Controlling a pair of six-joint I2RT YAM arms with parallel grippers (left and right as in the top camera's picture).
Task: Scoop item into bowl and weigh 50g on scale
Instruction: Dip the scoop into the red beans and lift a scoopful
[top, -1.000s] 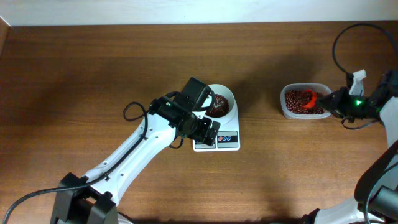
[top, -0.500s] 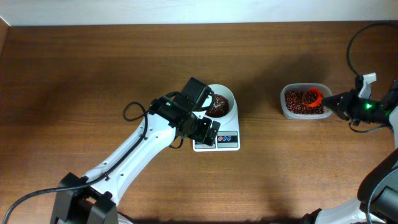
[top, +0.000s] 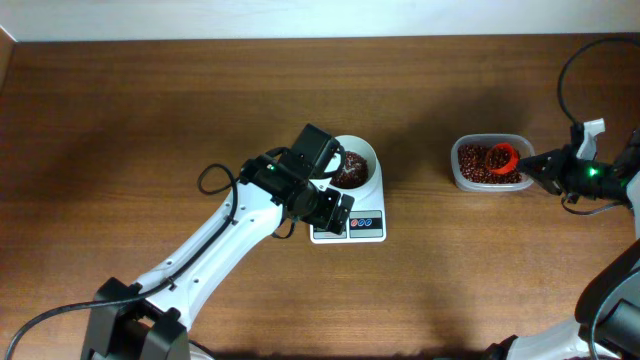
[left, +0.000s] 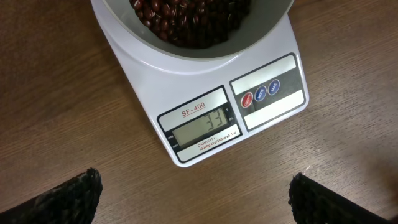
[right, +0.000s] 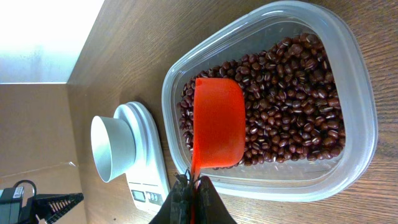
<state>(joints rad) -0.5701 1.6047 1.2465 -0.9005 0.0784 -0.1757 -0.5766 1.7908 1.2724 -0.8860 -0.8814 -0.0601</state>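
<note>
The white bowl (top: 354, 162) holds dark reddish-brown beans (left: 186, 18) and stands on the white scale (top: 349, 215), whose display (left: 205, 126) reads 33. My left gripper (left: 193, 199) is open and empty, hovering over the wood in front of the scale. My right gripper (right: 193, 196) is shut on the handle of an orange scoop (right: 217, 127), which hangs over the beans (right: 292, 99) in the clear plastic tub (top: 489, 163). The scoop (top: 500, 156) holds beans.
The tub stands at the right, about a hand's width from the scale. A pale wall runs along the table's far edge. A black cable (top: 560, 60) loops above the right arm.
My right gripper has drawn back slightly to the right and turned; the scoop turned with it. The left arm has not moved.
</note>
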